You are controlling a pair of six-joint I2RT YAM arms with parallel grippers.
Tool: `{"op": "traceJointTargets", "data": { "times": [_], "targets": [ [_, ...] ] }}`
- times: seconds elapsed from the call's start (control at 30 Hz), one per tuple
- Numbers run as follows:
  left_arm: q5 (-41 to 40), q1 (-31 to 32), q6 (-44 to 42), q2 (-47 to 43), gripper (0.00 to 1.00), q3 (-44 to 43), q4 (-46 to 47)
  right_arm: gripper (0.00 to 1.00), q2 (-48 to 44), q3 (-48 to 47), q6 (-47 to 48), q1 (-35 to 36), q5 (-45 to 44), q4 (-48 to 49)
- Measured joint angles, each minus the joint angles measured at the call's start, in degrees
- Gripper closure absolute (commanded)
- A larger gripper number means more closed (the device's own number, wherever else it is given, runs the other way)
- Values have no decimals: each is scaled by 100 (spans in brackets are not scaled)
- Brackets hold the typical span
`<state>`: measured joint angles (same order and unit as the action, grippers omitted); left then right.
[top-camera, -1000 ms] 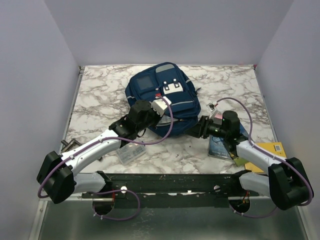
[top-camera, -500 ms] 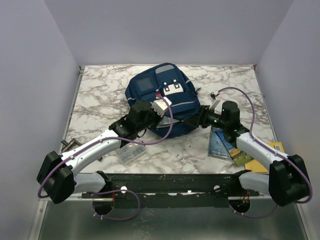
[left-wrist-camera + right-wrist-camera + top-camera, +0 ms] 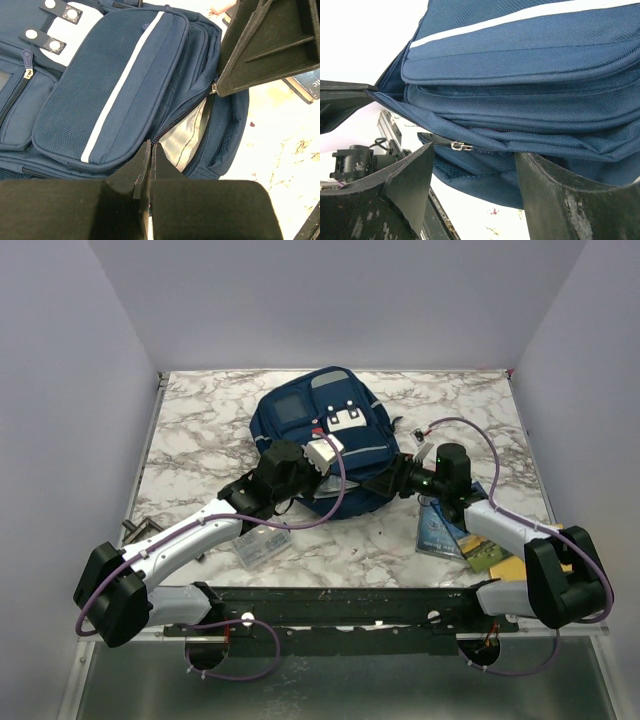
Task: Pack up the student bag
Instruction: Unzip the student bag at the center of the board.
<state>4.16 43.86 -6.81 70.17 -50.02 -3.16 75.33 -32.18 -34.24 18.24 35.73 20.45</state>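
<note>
The student bag (image 3: 330, 430), navy woven fabric with a pale stripe, lies at the upper middle of the top view on the marble table (image 3: 200, 430). Its side zip gapes, showing smooth grey lining (image 3: 187, 137). The left gripper (image 3: 146, 150) is pinched closed on the fabric edge beside the zip; the right gripper (image 3: 472, 167) stands open around the metal zip pull (image 3: 457, 146)
</note>
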Motion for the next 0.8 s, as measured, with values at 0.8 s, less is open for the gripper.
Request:
{"op": "traceJointTargets", "data": {
  "times": [0.8],
  "targets": [
    [90, -50, 72, 0, 100, 0, -90, 65, 396, 535, -531, -103, 951, 1403]
  ]
}}
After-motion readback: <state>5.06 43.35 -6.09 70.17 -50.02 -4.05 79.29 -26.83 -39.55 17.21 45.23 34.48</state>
